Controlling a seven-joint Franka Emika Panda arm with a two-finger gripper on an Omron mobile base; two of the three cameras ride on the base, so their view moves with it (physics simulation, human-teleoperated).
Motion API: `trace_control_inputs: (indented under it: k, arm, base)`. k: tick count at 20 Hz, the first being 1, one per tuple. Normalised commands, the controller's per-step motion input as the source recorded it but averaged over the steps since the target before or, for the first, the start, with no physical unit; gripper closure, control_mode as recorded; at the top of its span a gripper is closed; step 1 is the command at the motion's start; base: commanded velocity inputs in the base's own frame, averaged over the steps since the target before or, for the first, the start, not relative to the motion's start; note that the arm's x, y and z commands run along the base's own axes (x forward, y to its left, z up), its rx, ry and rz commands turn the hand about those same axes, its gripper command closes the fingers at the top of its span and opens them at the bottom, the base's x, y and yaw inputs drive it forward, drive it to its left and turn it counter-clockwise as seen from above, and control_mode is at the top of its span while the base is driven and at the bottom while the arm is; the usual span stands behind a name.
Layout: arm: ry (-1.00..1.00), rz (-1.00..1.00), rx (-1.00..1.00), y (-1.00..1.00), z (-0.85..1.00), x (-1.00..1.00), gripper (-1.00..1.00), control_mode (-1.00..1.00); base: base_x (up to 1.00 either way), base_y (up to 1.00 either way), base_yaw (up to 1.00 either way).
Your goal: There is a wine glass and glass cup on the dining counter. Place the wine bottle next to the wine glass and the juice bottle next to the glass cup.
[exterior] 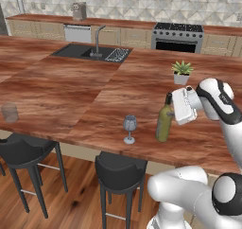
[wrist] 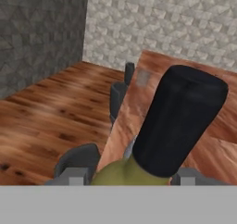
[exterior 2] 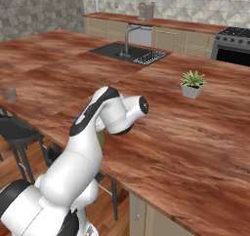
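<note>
The wine bottle stands upright on the counter, close to its near edge, with the wine glass just beside it on the left in the left base view; the two do not touch. The bottle is olive green with a dark cap. The end effector is clamped on the bottle's neck, reaching in from the right of that view, and the white hand body is to the right of the bottle there, leaving its dark top visible. In the hand view the dark cap fills the middle, with the green shoulder of the bottle below it and a grey finger at the lower left. In the right base view the arm hides most of the bottle, and a sliver of green shows beside the white link.

The glass cup sits well apart to the left, near the same front edge of the counter. A small potted plant stands behind the bottle, further in on the counter. A dark sink with a tap is set into the far part of the counter. Dark stools stand below the front edge.
</note>
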Motion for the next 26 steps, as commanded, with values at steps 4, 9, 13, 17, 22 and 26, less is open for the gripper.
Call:
trace_control_inputs:
  k: [4, 9, 13, 17, 22, 26]
  arm:
    - [0.0, 0.0, -0.02, 0.01, -0.23, 0.16, 1.0, -1.0]
    - [-0.01, 0.0, 0.0, 0.05, -0.22, 0.19, 1.0, -1.0]
    - [-0.03, 0.0, 0.0, 0.08, -0.2, 0.22, 1.0, -1.0]
    - [-0.02, 0.0, 0.0, 0.13, -0.15, 0.29, 1.0, -1.0]
    - [-0.02, 0.0, 0.0, 0.11, -0.16, 0.32, 1.0, -1.0]
    - [0.0, 0.0, 0.0, 0.08, -0.18, 0.31, 1.0, -1.0]
  base:
    - [0.0, 0.0, 0.0]
    - [0.0, 0.0, 0.0]
    - [0.0, 0.0, 0.0]
    - [0.0, 0.0, 0.0]
    - [0.0, 0.0, 0.0]
    - [0.0, 0.0, 0.0]
